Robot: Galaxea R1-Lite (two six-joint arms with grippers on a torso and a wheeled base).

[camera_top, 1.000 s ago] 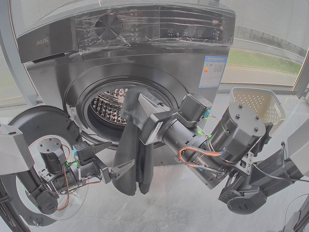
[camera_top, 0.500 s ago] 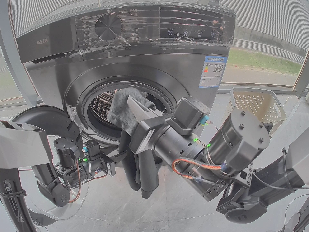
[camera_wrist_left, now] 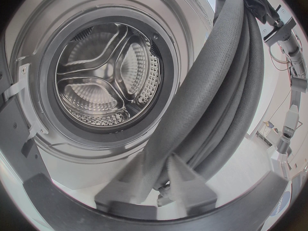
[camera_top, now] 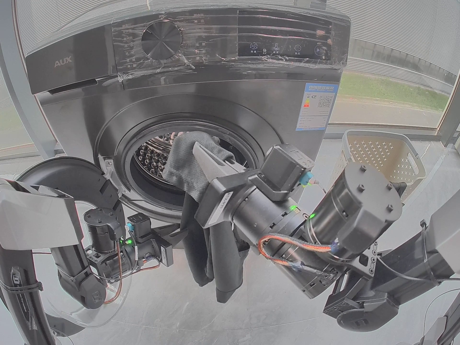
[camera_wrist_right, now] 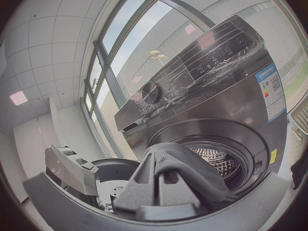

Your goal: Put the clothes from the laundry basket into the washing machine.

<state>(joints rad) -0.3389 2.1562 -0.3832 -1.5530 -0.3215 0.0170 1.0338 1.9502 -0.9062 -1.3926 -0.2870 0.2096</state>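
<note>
Head view, nearest first: at 8 o'clock the left end effector point(camera_top: 178, 235) sits low, just beside the hanging end of the dark grey garment point(camera_top: 211, 245). In the left wrist view the garment's lower folds point(camera_wrist_left: 211, 90) run down to the left end effector point(camera_wrist_left: 157, 166), but I cannot tell whether it is clamped on the cloth or parted around it. At centre, the right end effector point(camera_top: 194, 152) is closed on the garment's upper part and holds it in front of the drum opening. The right wrist view confirms this: cloth point(camera_wrist_right: 189, 170) is pinched in the right end effector point(camera_wrist_right: 158, 177) and drapes over one side of it. The garment's upper portion bunches at the mouth of the drum point(camera_top: 153, 156), while the longer part hangs outside, past the lower rim of the opening and down toward the grey floor point(camera_top: 268, 307) without touching it. At 9 o'clock the round door point(camera_top: 62, 178) stands swung open. At 12 o'clock stands the washing machine point(camera_top: 191, 97), front-loading and grey, with a control dial point(camera_top: 161, 40) on its top panel and a blue-edged label point(camera_top: 316, 106) on its front at 1 o'clock. The left wrist view shows bare metal inside the drum point(camera_wrist_left: 106, 77). At 3 o'clock, beside the machine, the cream laundry basket point(camera_top: 378, 159) stands on the floor; its contents cannot be made out.
</note>
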